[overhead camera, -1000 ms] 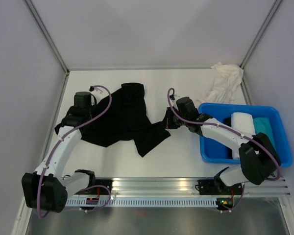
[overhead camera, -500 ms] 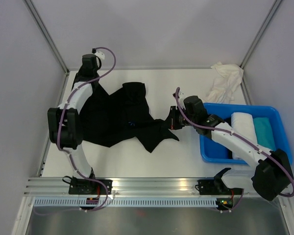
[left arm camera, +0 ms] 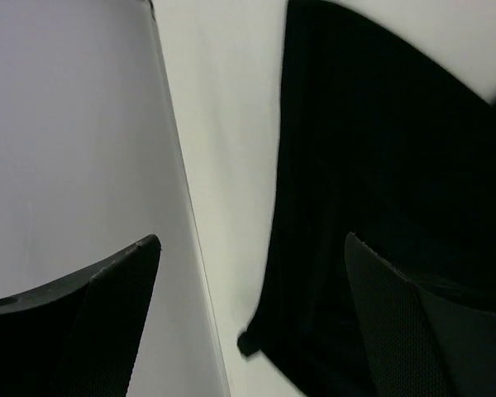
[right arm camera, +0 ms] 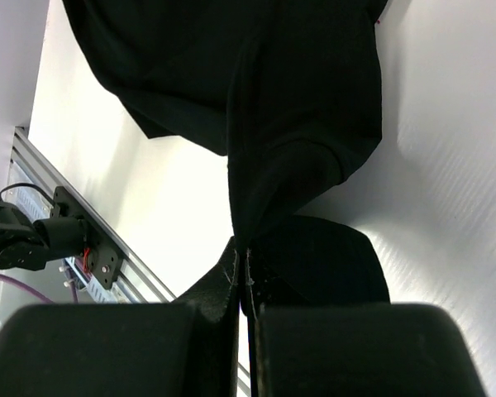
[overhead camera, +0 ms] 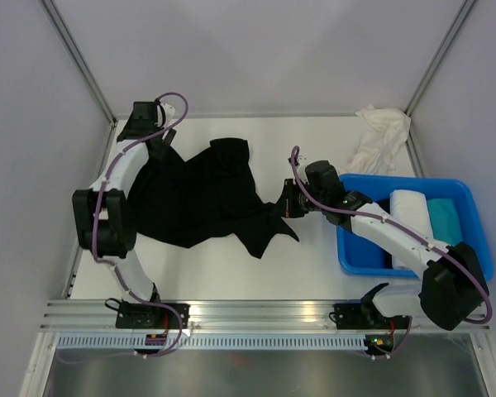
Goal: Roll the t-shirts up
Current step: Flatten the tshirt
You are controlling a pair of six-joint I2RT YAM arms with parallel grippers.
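Since the black t-shirt [overhead camera: 194, 198] is soft, light, limp cloth, it will probably sag and bunch wherever it is lifted. The best hold looks like a hem or sleeve edge, pinched thin and pulled flat before any rolling.

The shirt lies spread but wrinkled on the table [overhead camera: 314, 265], between the two grippers.

The right gripper [right arm camera: 241, 263] is pressed tight on a fold of the shirt's near-side edge. The cloth fans out from the fingertips, away from the wrist.

The left gripper [left arm camera: 252, 248] stands wide with nothing held. The shirt's edge lies under and beyond its right finger, one dark corner sits low between the fingers, and its left finger is over the wall [left arm camera: 66, 149].

A blue tub [overhead camera: 351, 258] sits behind the right fingers, along that arm and well apart from the left fingers. In it lie a white roll [overhead camera: 409, 207] and a teal t-shirt [overhead camera: 446, 219] side by side; the arm hides the rest.

A cream-white t-shirt [overhead camera: 380, 141] lies crumpled on the table beyond the tub, unrolled.
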